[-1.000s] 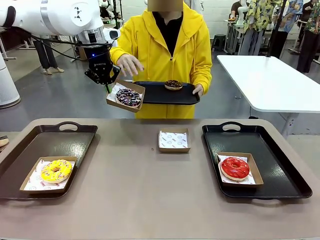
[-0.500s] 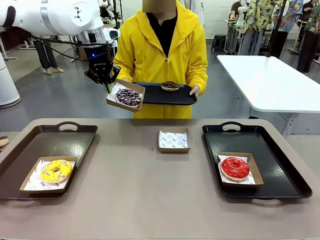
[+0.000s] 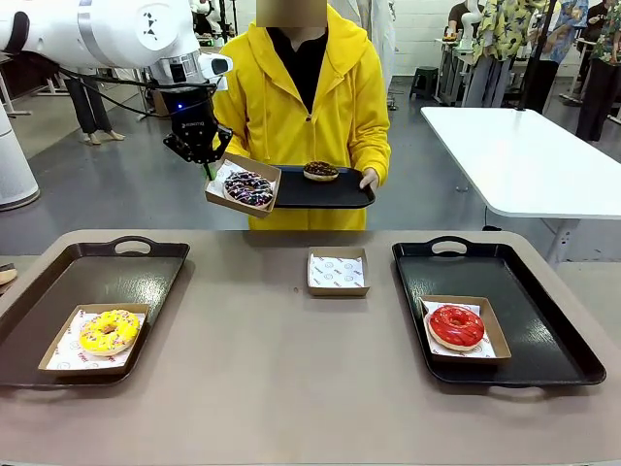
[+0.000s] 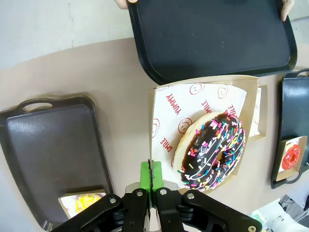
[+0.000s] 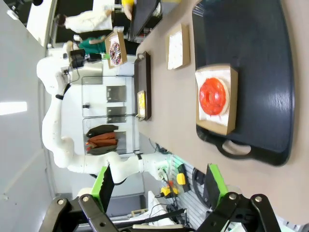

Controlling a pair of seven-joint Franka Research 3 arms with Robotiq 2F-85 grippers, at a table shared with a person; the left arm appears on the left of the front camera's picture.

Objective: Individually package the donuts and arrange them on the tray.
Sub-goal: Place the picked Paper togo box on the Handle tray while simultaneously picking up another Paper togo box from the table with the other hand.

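High over the table's far left, my left gripper (image 3: 208, 169) (image 4: 151, 177) is shut on the edge of a paper-lined box (image 3: 244, 185) holding a chocolate sprinkled donut (image 3: 249, 187) (image 4: 211, 151). Just behind it, a person in yellow holds a black tray (image 3: 325, 191) (image 4: 212, 34) with another chocolate donut (image 3: 320, 171) on it. A yellow donut (image 3: 109, 331) sits boxed on the left tray (image 3: 116, 275). On the right tray (image 3: 543, 320) (image 5: 256, 63) lies a boxed red donut (image 3: 456, 326) (image 5: 213, 96). My right gripper (image 5: 158, 186) hangs open with nothing between its fingers, off that tray's handle end.
An empty paper-lined box (image 3: 338, 272) (image 5: 177, 47) stands at the table's middle, toward the far edge. The near edge of the table (image 3: 281, 388) is bare. A white table (image 3: 524, 155) stands behind on the right.
The person's raised hand has gone back to the held tray, and the tray with its donut has shifted a little left. My left gripper and its box have stayed still.
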